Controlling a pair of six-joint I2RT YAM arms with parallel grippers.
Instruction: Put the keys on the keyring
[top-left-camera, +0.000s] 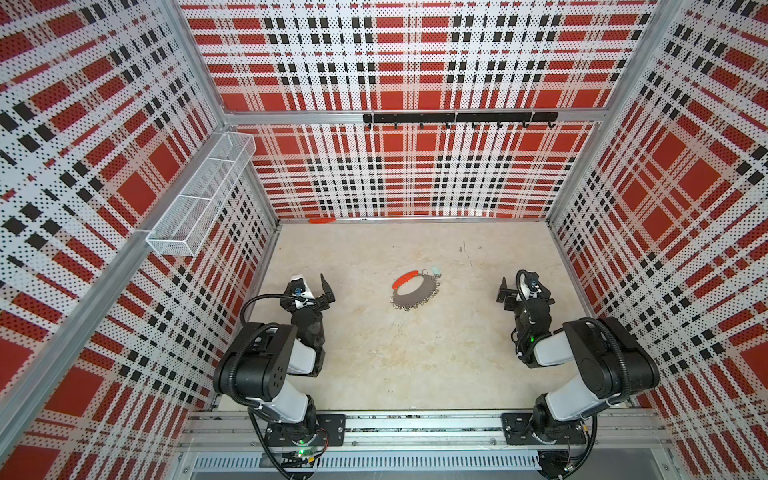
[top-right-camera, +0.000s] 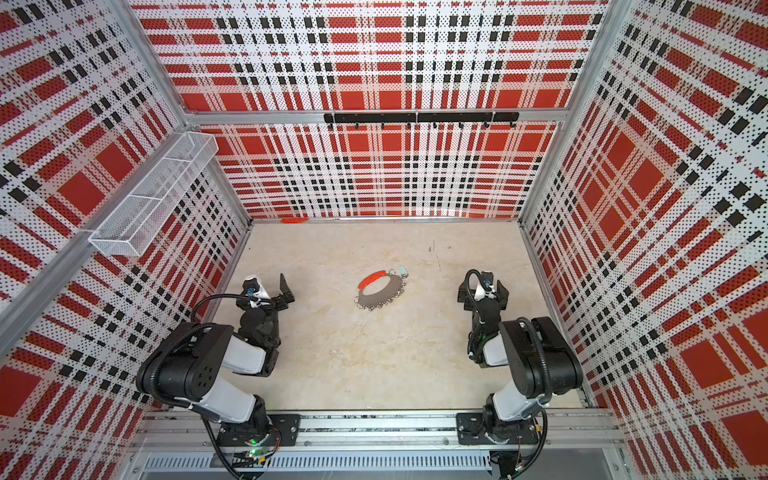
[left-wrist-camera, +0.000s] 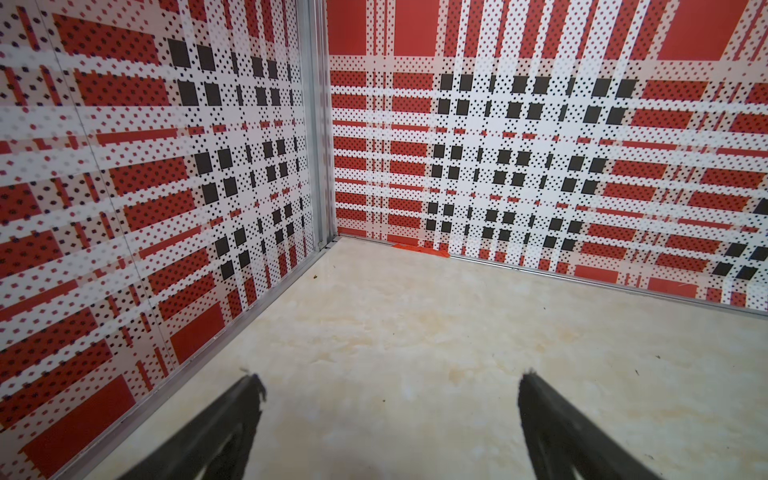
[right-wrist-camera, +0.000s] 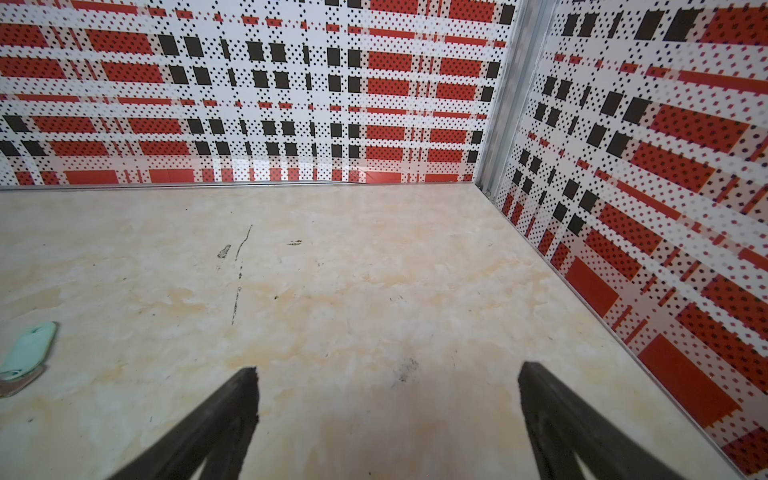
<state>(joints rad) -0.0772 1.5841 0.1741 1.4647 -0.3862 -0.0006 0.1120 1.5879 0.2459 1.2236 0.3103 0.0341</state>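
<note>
Taking the keyring (top-left-camera: 405, 300) (top-right-camera: 371, 300) as the mark: grey, flat on the table (top-left-camera: 374, 365), fringed with small wire loops (top-left-camera: 435, 290), with a red segment (top-left-camera: 404, 279) on its far-left arc.

At the keyring's far-right edge, just outside the loops: the keys (top-left-camera: 435, 271) (top-right-camera: 402, 271) (right-wrist-camera: 27, 351), showing mostly as a pale teal tag with a bit of metal under it. Touching the loops or merely beside them: cannot tell at this size. Not yet threaded on, by the look of it.

Left of the keyring, well apart: left gripper (top-left-camera: 327, 289) (left-wrist-camera: 390, 381), jaws spread wide, nothing between them, only bare table ahead in its wrist view. Right of the keyring, also apart: right gripper (right-wrist-camera: 387, 370), jaws equally wide and empty.

From the right wrist, caught only partly: the tag, off to the keyring side of the right gripper and outside its open span. Long axis running roughly away from the camera with a slight slant, so closer to parallel with the reach than across it.

Nearer to the keys: right gripper, both lying on the keyring's right side. Probably calls for swinging it toward the keyring and pinching across the tag's narrow width, leaving the left gripper to steady the keyring. Thin and flat on the table, so likely awkward to lift.
</note>
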